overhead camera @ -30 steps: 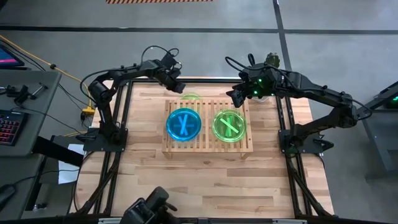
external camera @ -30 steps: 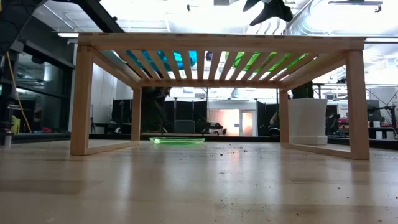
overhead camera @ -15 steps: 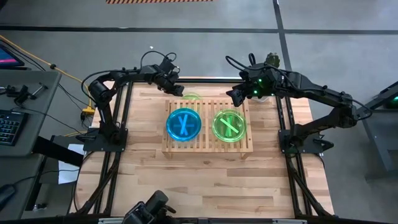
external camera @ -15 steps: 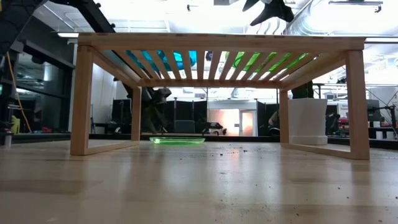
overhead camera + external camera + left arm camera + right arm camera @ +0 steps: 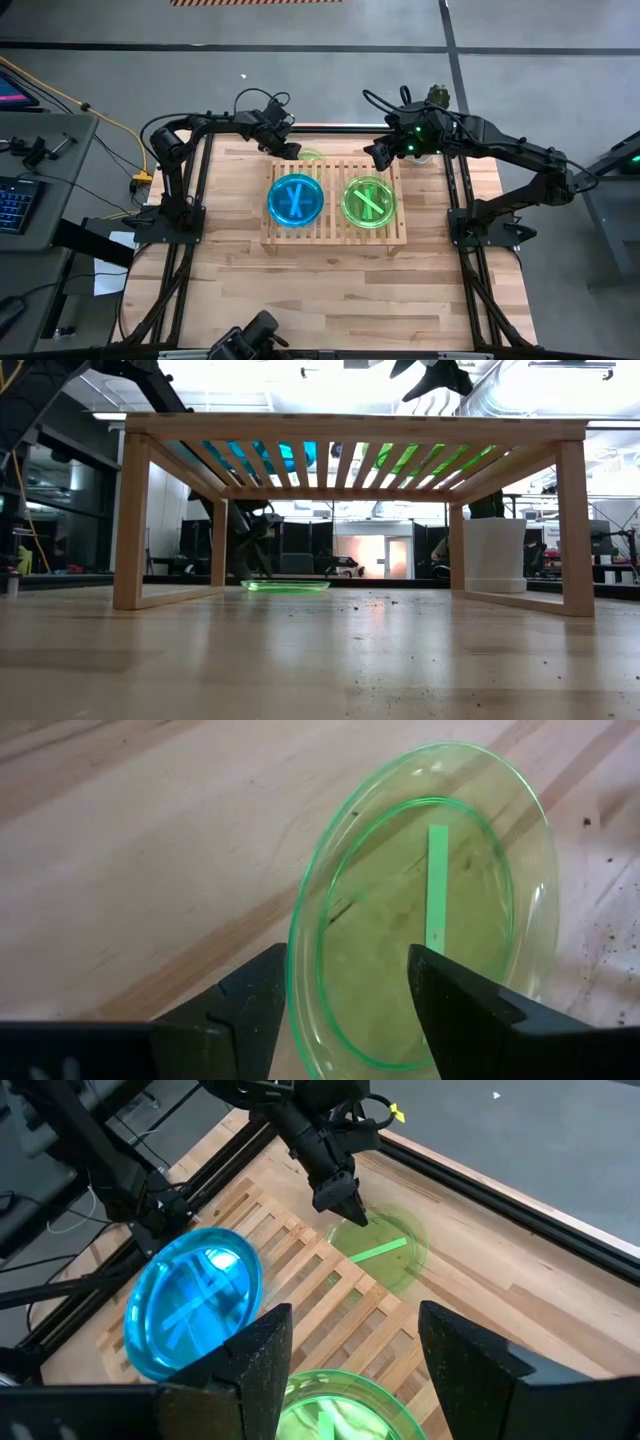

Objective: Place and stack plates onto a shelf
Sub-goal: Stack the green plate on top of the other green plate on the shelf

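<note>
My left gripper (image 5: pixel 345 995) hangs low over the loose green plate (image 5: pixel 425 905), its fingers (image 5: pixel 455 1005) spread and straddling the near rim, not yet closed on it. That plate lies flat on the table (image 5: pixel 330 290) just behind the shelf (image 5: pixel 334 238), toward the blue side. From the right wrist view I see the same gripper (image 5: pixel 345 1205) tipped down at the plate's (image 5: pixel 385 1250) edge.

I judge the plate light, thin and stiff, probably slick; being translucent plastic it should flex a little and could skate away if I nudge it sideways. The raised rim is the only place to take it, one finger inside the lip and one outside, then tilt it up off the wood.

My right gripper (image 5: pixel 345 1380) waits above the back right of the shelf, fingers apart and holding nothing.

On the slats sit a blue stack (image 5: pixel 296 199) on the left and a green stack (image 5: pixel 370 201) on the right, side by side without touching. The table is pale butcher block, with dark crumbs showing near the plate in the left wrist view. Beyond it, the low view shows a white bin (image 5: pixel 494 555) and a dim workshop.
</note>
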`<action>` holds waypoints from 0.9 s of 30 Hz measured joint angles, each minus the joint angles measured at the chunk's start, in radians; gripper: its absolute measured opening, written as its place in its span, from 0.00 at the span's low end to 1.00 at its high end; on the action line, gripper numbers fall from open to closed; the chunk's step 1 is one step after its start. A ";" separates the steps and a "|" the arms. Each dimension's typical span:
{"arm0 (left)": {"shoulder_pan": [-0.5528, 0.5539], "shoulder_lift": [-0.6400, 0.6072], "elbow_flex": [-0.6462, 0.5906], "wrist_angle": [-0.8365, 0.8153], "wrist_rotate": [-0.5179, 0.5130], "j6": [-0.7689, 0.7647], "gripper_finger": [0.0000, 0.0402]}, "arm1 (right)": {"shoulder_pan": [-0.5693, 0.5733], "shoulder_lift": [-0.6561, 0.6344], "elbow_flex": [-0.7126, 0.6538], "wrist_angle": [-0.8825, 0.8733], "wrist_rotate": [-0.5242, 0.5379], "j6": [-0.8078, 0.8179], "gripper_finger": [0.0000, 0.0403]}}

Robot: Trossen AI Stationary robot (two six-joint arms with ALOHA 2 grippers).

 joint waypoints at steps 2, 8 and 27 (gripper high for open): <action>-0.002 0.000 0.000 0.000 0.000 -0.006 0.49 | 0.000 0.000 0.000 0.000 0.000 -0.004 0.50; -0.024 0.000 0.000 0.000 -0.014 -0.007 0.46 | 0.000 0.000 0.000 0.000 0.000 -0.021 0.50; 0.008 -0.087 0.004 0.009 0.006 0.011 0.00 | 0.000 0.000 0.000 0.000 -0.002 -0.022 0.50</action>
